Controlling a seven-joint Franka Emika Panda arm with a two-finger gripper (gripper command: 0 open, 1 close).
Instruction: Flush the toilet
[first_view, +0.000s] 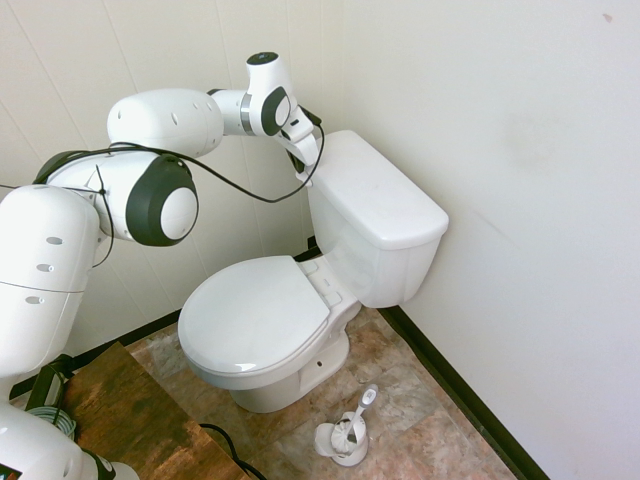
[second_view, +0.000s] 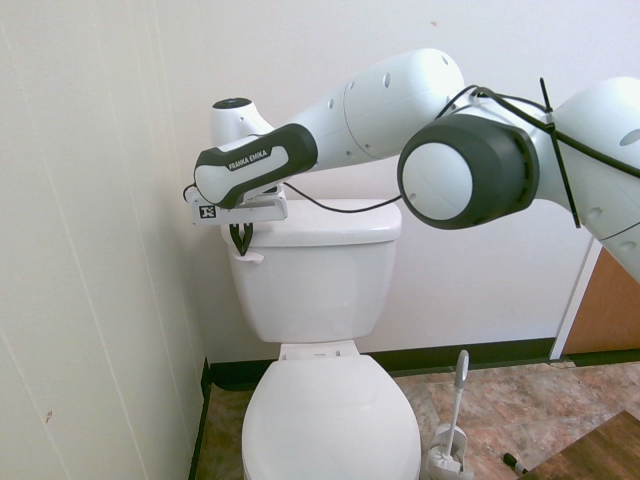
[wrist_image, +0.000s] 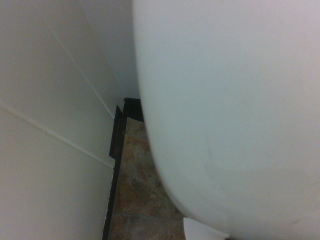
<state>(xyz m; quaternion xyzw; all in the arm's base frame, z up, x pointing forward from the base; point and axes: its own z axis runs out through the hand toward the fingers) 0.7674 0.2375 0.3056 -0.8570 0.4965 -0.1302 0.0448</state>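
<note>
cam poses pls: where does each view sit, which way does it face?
First exterior: high, off the bowl's side, facing the corner; arm enters left, over the toilet.
Second exterior: in front, facing the tank; arm enters right, gripper at the flush lever.
Wrist: looks down past the tank wall to the floor; no arm.
Exteriors share the toilet brush.

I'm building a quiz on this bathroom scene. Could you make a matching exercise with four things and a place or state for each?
Things:
1. seat lid
2. toilet brush
3. gripper
4. baseboard

Descriptions:
A. black strip along the wall's foot
B. at the tank's upper corner, by the flush lever
C. closed
D. standing on the floor

Pairs: 1-C, 2-D, 3-B, 4-A
</note>
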